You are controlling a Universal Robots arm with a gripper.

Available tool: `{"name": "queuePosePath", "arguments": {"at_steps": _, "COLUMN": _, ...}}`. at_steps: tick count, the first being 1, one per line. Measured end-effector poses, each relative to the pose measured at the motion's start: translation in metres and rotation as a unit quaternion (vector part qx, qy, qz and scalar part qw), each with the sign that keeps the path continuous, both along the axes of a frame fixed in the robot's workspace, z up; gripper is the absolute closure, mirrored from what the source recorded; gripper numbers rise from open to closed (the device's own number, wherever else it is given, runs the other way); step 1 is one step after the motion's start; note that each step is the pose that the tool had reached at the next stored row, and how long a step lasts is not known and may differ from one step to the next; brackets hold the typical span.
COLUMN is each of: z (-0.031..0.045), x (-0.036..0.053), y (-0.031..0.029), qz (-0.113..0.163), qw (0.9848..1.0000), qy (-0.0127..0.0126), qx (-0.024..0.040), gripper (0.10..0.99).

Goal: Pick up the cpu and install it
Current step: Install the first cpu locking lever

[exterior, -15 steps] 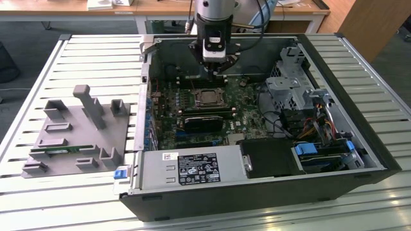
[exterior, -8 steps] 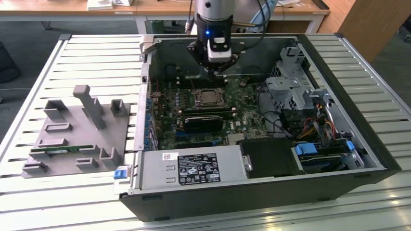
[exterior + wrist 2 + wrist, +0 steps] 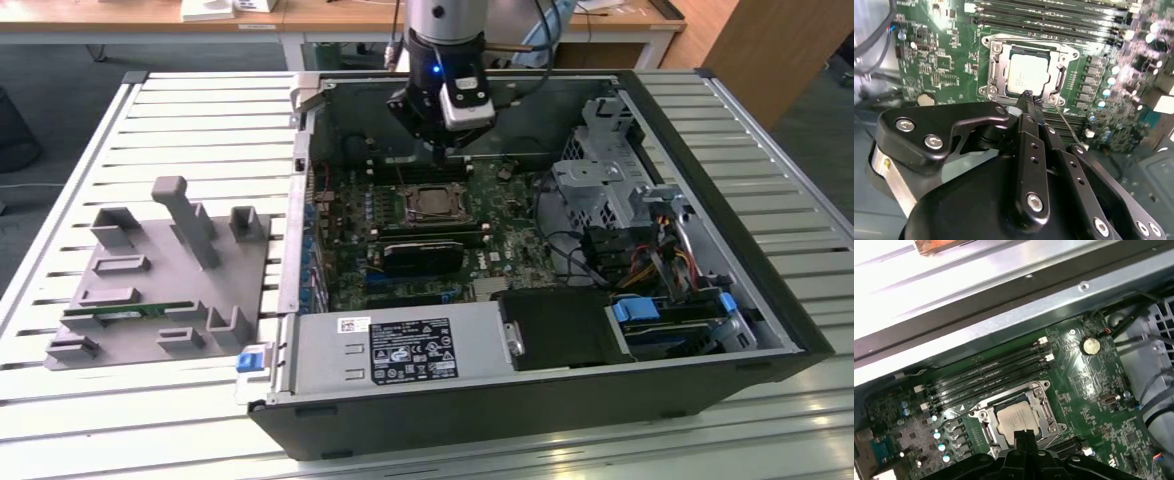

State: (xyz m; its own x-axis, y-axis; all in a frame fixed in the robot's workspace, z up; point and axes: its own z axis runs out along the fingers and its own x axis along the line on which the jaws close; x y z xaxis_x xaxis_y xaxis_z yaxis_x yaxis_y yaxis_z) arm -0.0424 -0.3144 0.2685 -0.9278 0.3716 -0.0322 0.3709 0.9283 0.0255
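The cpu (image 3: 430,203) lies flat in the motherboard socket inside the open computer case (image 3: 747,260), its silver-grey top (image 3: 1026,75) framed by the metal socket bracket (image 3: 1015,419). My gripper (image 3: 447,150) hangs just above the socket's far edge, a little apart from the chip. In both wrist views its black fingers (image 3: 1027,97) are pressed together at the tip (image 3: 1021,436), shut with nothing between them.
A grey holder tray (image 3: 147,290) with a green memory stick (image 3: 118,312) sits on the slatted table at the exterior view's left. In the case are a black heatsink block (image 3: 424,255), a power supply (image 3: 400,350), memory slots (image 3: 989,372) and a drive cage (image 3: 601,180).
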Motion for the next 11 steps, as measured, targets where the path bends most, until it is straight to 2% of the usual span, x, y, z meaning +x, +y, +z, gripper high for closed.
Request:
{"name": "queuePosePath", "arguments": {"at_steps": 6, "z": -0.0002, "x": 0.0000, "y": 0.0000, "qz": 0.051, "qw": 0.9987, "qy": 0.0000, "qx": 0.0000, "gripper": 0.980}}
{"name": "queuePosePath", "arguments": {"at_steps": 11, "z": -0.0004, "x": 0.0000, "y": 0.0000, "qz": 0.092, "qw": 0.9957, "qy": 0.0000, "qx": 0.0000, "gripper": 0.980}}
